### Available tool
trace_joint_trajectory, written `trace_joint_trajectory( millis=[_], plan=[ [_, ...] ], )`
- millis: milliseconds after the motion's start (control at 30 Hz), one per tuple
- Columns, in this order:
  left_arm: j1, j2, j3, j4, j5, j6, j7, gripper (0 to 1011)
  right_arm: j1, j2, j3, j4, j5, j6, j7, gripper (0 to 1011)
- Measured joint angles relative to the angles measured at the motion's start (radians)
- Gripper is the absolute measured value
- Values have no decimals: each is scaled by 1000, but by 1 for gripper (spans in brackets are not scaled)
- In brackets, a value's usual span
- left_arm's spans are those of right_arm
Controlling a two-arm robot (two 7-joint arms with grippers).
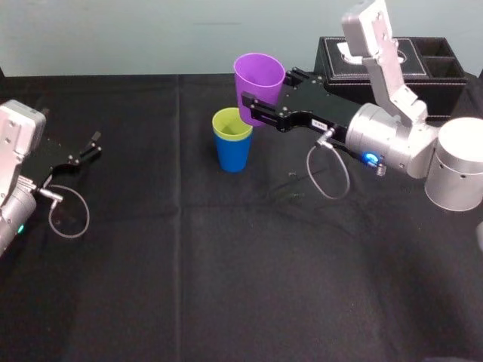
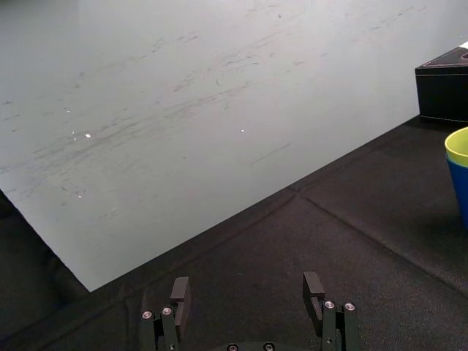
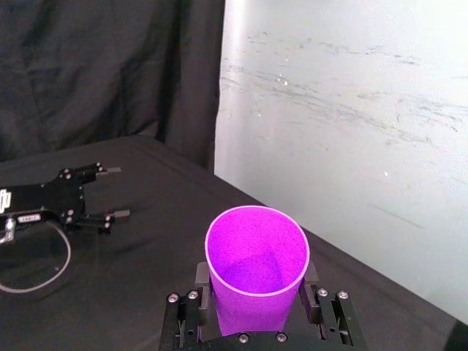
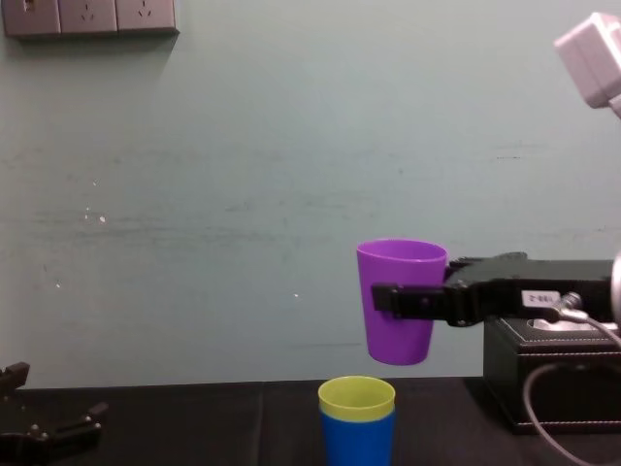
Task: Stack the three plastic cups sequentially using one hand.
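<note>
My right gripper (image 1: 255,104) is shut on the purple cup (image 1: 259,78), one finger on each side of it. It holds the cup upright in the air, a little above and just to the right of the stack (image 4: 400,301). On the table, the yellow-green cup (image 1: 232,124) is nested inside the blue cup (image 1: 233,154); both stand upright (image 4: 357,396). The left gripper (image 1: 90,147) rests at the table's far left, open, with nothing between its fingers (image 2: 247,289).
A black leather tissue box (image 1: 392,64) stands at the back right, behind the right arm. A black cloth (image 1: 226,286) covers the table. A pale wall (image 4: 243,194) rises right behind the table. A loose cable loop (image 1: 328,177) hangs under the right wrist.
</note>
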Motion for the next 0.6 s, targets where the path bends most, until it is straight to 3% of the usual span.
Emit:
trace_joint_trajectory(
  millis=[167, 600],
  plan=[
    [0, 0, 0, 0, 0, 0, 0, 1010, 46, -25, -25, 51, -3, -13, -4, 720],
    [0, 0, 0, 0, 0, 0, 0, 1010, 95, -73, -54, 168, -13, -82, -3, 720]
  ],
)
